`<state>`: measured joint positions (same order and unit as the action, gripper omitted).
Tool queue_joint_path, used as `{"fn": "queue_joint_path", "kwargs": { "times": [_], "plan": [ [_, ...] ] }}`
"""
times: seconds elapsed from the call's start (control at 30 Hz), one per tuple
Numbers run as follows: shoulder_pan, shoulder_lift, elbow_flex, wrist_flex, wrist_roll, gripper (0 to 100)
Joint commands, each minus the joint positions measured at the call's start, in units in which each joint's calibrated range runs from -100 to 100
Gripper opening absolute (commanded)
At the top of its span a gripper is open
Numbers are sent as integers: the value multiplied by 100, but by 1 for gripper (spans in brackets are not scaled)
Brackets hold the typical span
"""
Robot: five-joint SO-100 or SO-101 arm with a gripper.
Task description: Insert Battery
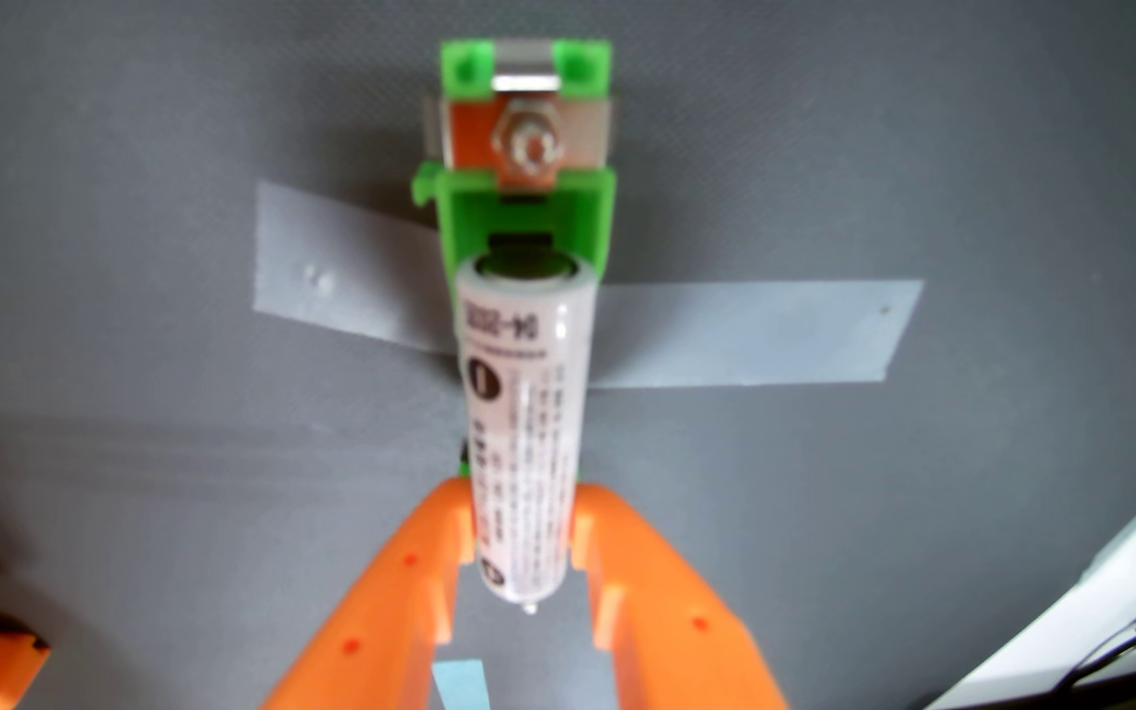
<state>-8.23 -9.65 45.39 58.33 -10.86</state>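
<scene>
- Battery (524, 437), white with small dark print, fills the middle of the wrist view, pointing away from the camera; its small contact nub is at the near end.
- Nearest the camera, the orange gripper (524, 529) is closed narrowly around the near part of the battery, one finger pressing each side.
- A small strip of pale blue tape (459, 683) lies on the grey table (142, 205) between the fingers, at the bottom edge.
- The far end of the battery reaches into the open mouth of a green holder (528, 205), just short of its back wall; whether it touches the holder's floor or walls cannot be told.
- Wide grey tape (743, 334) runs out on both sides, seemingly fixing the holder to the table.
- Farther off, a metal contact plate with a nut (525, 147) sits across the holder, with more green plastic behind it.
- A white object with a dark cable (1098, 614) crosses the lower right corner.
- Judged risk: the battery seems to ride raised over the slot, so a push might jam its far end against the wall or contact.
- Judged risk: the grip is near one end only, so the battery could pivot or slip as resistance builds.
</scene>
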Motion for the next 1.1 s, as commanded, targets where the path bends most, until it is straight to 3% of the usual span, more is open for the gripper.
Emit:
{"fn": "queue_joint_path", "kwargs": {
  "times": [0.0, 1.07],
  "plan": [
    [-3, -156, -14, 27, 20, 6],
    [-15, -165, -32, 27, 25, 8]
  ]
}}
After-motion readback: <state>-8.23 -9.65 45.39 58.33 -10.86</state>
